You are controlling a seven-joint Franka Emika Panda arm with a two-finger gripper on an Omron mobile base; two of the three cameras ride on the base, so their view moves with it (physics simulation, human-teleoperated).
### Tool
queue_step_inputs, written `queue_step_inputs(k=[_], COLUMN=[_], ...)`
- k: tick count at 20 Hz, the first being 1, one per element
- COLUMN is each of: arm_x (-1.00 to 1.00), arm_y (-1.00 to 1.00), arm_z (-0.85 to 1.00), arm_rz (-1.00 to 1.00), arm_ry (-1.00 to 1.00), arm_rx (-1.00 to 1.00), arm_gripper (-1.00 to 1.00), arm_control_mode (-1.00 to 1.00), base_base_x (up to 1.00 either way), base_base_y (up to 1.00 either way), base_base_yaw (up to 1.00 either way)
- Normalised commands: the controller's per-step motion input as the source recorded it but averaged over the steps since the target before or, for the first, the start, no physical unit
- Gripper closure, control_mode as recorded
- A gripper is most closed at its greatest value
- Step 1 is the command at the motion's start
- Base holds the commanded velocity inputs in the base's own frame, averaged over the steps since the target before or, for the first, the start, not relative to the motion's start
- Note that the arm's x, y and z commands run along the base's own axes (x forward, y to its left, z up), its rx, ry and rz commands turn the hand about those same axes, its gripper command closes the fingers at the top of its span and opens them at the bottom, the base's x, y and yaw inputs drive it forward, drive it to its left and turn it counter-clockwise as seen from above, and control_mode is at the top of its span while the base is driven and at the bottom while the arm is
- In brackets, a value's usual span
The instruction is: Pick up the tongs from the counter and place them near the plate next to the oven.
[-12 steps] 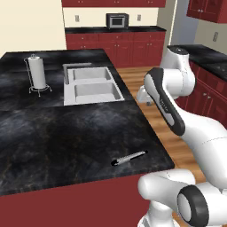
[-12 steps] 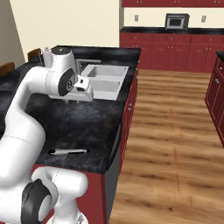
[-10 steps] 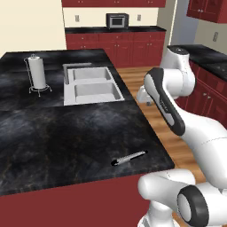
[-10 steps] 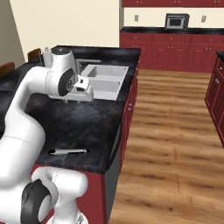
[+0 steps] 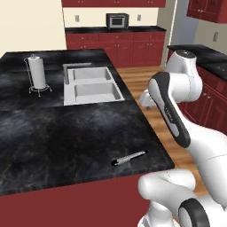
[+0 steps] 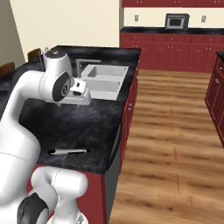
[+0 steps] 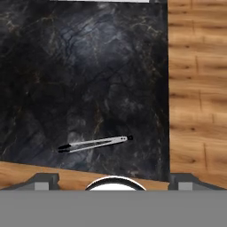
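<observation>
Tongs (image 7: pixel 95 143): lying flat and alone on the counter (image 7: pixel 88 80), close to its near corner; in the hand view at about 7 o'clock from picture centre, joined end pointing to 3 o'clock, black-tipped silver arms running towards 9 o'clock. Also seen in the left base view (image 5: pixel 129 157) and the right base view (image 6: pixel 68 152).
Pincer (image 7: pixel 113 179): jaws spread wide, nothing between them; finger tips (image 7: pixel 43 179) at the bottom corners of the hand view, high above the stone and well apart from the tongs.
Arm: elbow raised over the counter's floor-side edge; hand looks straight down.
Step in hand: approach, judged; pick not yet begun, tongs untouched.
Next move calls for: shifting the hand towards the tongs, which sit off-centre, then descending; the jaws should straddle the thin arms across their width, so wrist roll may need a check. Slim, low item on glossy stone: a shallow grip could slip.
Plate and oven: cannot be placed from these pictures; the base will likely need to drive.
Sink (image 5: pixel 91 85): steel double basin set in the counter, at 12 o'clock from the tongs, well apart; both basins look empty.
Paper-towel stand (image 5: pixel 37 73): upright at 9 o'clock from the sink.
Microwave (image 5: pixel 117 20): on the far wall counter.
Floor (image 6: pixel 175 140): wood planks beside the counter.
</observation>
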Motion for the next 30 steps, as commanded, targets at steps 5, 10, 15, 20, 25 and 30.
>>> queue_step_inputs(k=[5, 10, 15, 20, 25, 30], arm_x=[-0.12, -0.06, -0.02, -0.16, -0.17, -0.03], arm_y=[0.0, 0.02, 0.18, 0.18, 0.03, 0.07], arm_z=[-0.03, 0.0, -0.1, -0.25, -0.38, -0.46], arm_rz=[-0.06, -0.13, -0.37, -0.32, -0.14, -0.01], arm_ry=[0.02, 0.0, 0.05, 0.15, 0.16, 0.03], arm_rx=[0.01, 0.07, 0.05, 0.05, 0.19, 0.11], arm_gripper=[-1.0, -1.0, -1.0, -1.0, -1.0, -1.0], arm_control_mode=[-1.0, -1.0, -1.0, -1.0, -1.0, -1.0], base_base_x=[0.0, 0.0, 0.0, 0.0, 0.0, 0.0], base_base_y=[0.0, 0.0, 0.0, 0.0, 0.0, 0.0], base_base_yaw=[0.0, 0.0, 0.0, 0.0, 0.0, 0.0])
